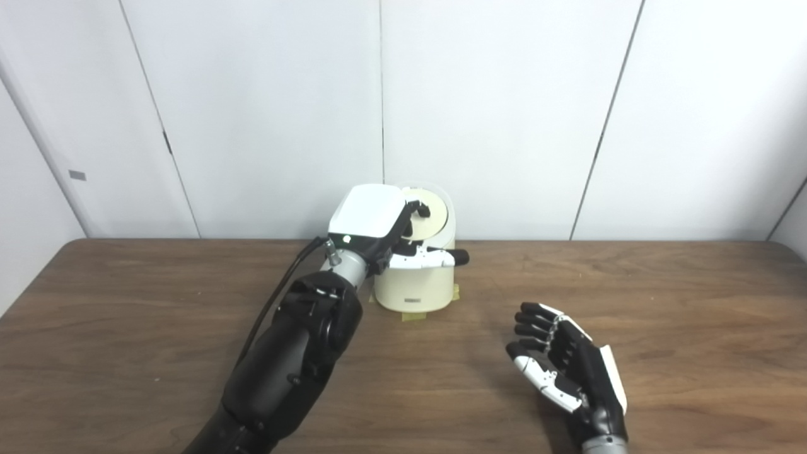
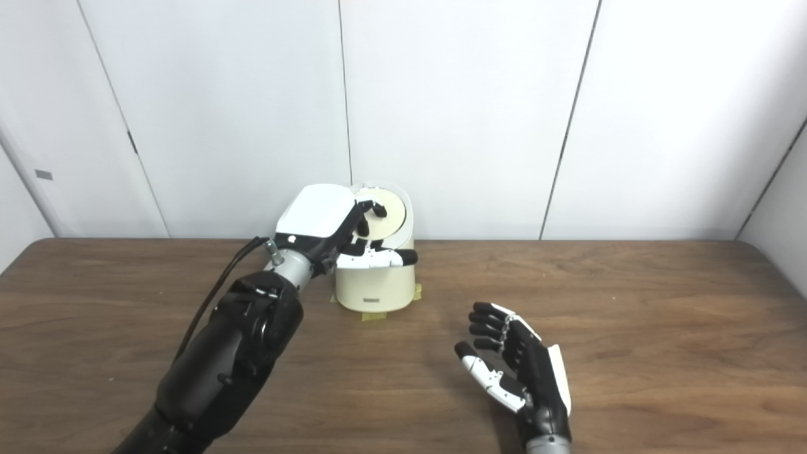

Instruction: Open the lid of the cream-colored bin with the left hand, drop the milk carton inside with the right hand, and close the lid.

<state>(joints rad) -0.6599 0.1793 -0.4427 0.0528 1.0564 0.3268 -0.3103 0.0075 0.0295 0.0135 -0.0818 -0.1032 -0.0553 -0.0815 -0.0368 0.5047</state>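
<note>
Cream bin (image 2: 376, 287) upright on wood table (image 2: 630, 328), near table's far edge, white wall panels (image 2: 454, 113) behind it. Lid (image 2: 392, 217) closed, pale inner disc showing. Yellow tape tabs (image 2: 373, 314) at bin's base. Left hand (image 2: 340, 230) at bin's top left; fingers (image 2: 372, 211) on closed lid, thumb across bin's front rim. Right hand (image 2: 514, 366) in front of bin and to its right, well apart from it, above table, palm facing left, fingers slightly curled, holding nothing.
</note>
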